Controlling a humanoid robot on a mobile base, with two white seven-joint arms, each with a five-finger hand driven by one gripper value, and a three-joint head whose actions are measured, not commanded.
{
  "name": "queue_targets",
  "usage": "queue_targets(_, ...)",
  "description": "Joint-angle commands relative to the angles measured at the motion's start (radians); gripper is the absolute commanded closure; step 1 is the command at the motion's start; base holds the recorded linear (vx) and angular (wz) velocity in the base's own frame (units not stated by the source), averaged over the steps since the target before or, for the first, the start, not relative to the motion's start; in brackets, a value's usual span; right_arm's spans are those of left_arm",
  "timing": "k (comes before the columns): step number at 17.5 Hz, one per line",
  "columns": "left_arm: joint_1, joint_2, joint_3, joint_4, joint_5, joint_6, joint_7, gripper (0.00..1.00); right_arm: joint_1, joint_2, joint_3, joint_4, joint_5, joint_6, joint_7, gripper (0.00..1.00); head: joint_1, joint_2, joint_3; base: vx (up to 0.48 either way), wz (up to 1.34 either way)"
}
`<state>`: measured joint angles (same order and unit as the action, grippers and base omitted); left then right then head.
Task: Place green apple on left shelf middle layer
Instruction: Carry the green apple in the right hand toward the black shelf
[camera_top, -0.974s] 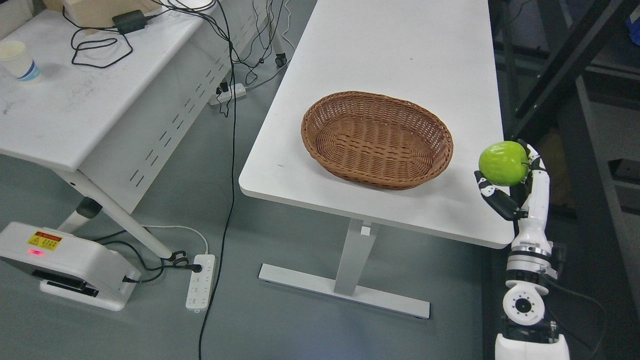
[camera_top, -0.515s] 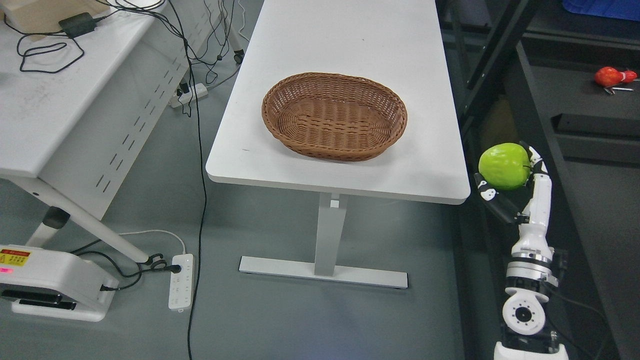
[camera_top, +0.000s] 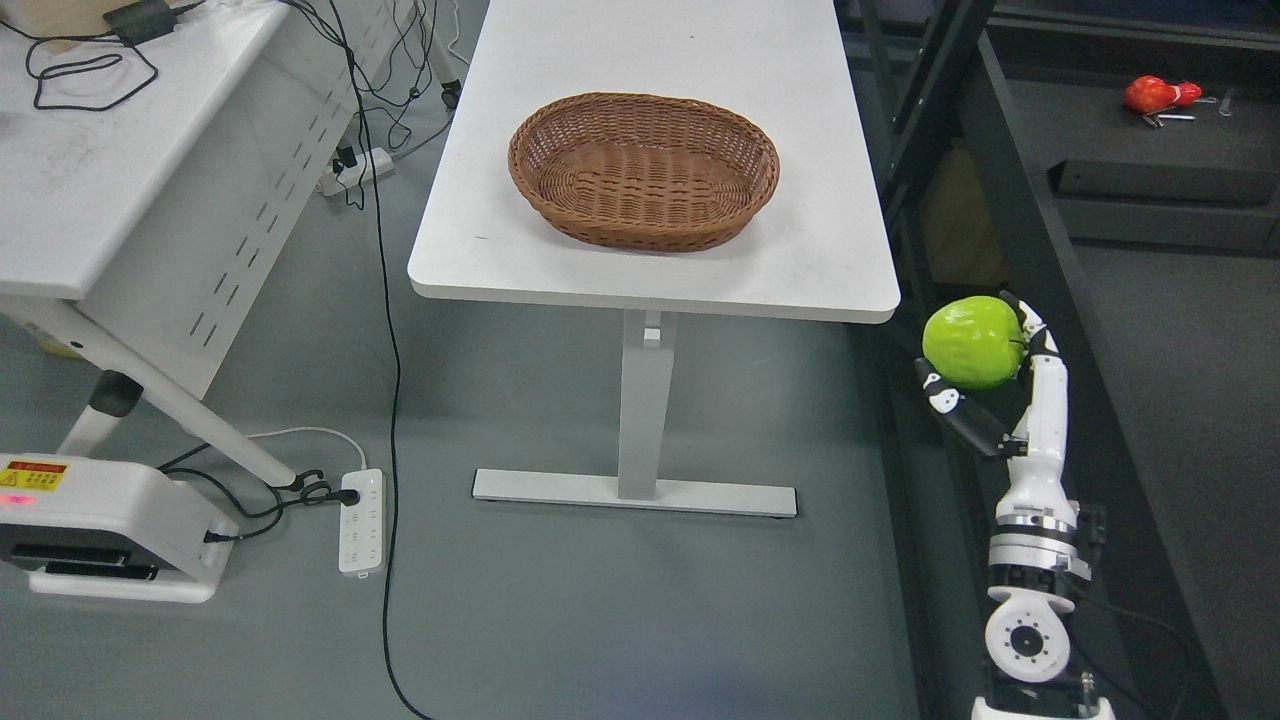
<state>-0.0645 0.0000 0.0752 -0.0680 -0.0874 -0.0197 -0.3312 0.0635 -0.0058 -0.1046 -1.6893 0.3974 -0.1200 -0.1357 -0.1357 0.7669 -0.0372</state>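
Note:
My right hand (camera_top: 985, 385) comes up from the lower right and is shut on a green apple (camera_top: 970, 341), held in the air just right of the white table's (camera_top: 820, 280) front right corner. A dark shelf frame (camera_top: 1010, 200) stands right behind the apple, with a dark shelf surface (camera_top: 1150, 150) at the upper right. My left arm is out of view.
An empty brown wicker basket (camera_top: 644, 170) sits on the white table. A second white table (camera_top: 100, 200) with cables stands at left. A power strip (camera_top: 361, 520) and a white device (camera_top: 100, 530) lie on the floor. A red object (camera_top: 1155, 94) lies on the dark shelf.
The camera has swung to the right, so the table and basket have shifted left and up in the picture. The hand still holds the apple, now off the table's right side beside the shelf.

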Motion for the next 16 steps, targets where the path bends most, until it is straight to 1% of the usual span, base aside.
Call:
queue_targets(1, 0.0, 0.017, 0.0, 0.001, 0.0, 0.0, 0.0, 0.0, 0.012, -0.012, 0.059, -0.012, 0.001, 0.011, 0.01, 1.0, 0.0, 0.0, 0.0, -0.226, -0.01)
queue_targets(6, 0.0, 0.017, 0.0, -0.001, 0.0, 0.0, 0.0, 0.0, 0.016, -0.012, 0.083, -0.01, 0.003, 0.013, 0.01, 1.0, 0.0, 0.0, 0.0, -0.256, 0.0)
queue_targets(16, 0.0, 0.017, 0.0, 0.001, 0.0, 0.0, 0.0, 0.0, 0.019, -0.012, 0.083, -0.003, 0.001, 0.013, 0.01, 1.0, 0.0, 0.0, 0.0, -0.297, 0.02)
